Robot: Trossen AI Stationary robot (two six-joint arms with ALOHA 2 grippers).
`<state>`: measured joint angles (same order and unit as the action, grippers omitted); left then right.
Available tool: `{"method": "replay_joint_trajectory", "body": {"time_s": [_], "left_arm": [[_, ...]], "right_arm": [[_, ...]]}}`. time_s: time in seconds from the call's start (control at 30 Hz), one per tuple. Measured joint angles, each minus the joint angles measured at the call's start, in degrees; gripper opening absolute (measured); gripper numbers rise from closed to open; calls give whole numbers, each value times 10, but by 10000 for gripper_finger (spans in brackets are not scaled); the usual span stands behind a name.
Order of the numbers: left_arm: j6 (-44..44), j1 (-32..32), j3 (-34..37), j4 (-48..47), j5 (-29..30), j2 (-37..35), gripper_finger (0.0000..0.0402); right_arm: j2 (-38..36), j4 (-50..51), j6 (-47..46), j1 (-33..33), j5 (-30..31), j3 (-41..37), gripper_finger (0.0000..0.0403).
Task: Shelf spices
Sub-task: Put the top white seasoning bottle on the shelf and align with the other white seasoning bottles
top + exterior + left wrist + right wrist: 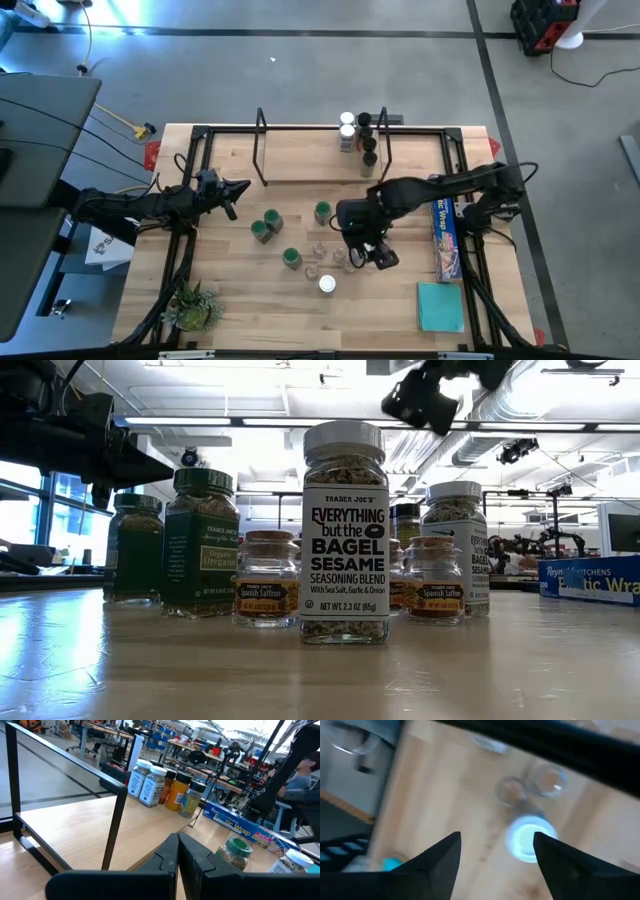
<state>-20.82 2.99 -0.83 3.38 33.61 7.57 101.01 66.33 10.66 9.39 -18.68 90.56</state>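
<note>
The shelf (pixel 310 160), a light plank with black hoop ends, stands at the table's far middle. Several spice jars (pixel 358 138) stand on its right end. More jars stand loose on the tabletop: green-lidded ones (pixel 266 224), small clear ones (pixel 322 252) and two white-lidded ones (pixel 326 284). My right gripper (pixel 372 252) hangs open above the table just right of the clear jars, pointing steeply down. In its wrist view a white lid (pixel 530 840) shows beyond its spread fingers (pixel 495 857). My left gripper (pixel 238 188) waits shut at the left, level, near the shelf's left hoop.
A long blue plastic-wrap box (pixel 446 238) lies right of my right gripper, with a teal pad (pixel 440 305) nearer the front. A small green plant (pixel 192 305) sits at the front left. Black frame rails (pixel 200 135) run along the table's far and side edges.
</note>
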Motion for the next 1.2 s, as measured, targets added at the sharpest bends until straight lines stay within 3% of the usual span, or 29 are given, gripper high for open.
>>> {"method": "replay_joint_trajectory", "body": {"time_s": [0.13,0.43,0.6,0.8,1.2], "left_arm": [[0,0,0,0,0,0,5],[0,0,0,0,0,0,5],[0,0,0,0,0,0,5],[0,0,0,0,0,0,5],[0,0,0,0,0,0,5]], "right_arm": [[10,2,22,0,55,0,249],[13,-2,34,-8,83,0,256],[14,-18,63,-8,87,-2,294],[15,-19,111,5,91,-58,337],[15,-104,91,35,157,-123,331]]}}
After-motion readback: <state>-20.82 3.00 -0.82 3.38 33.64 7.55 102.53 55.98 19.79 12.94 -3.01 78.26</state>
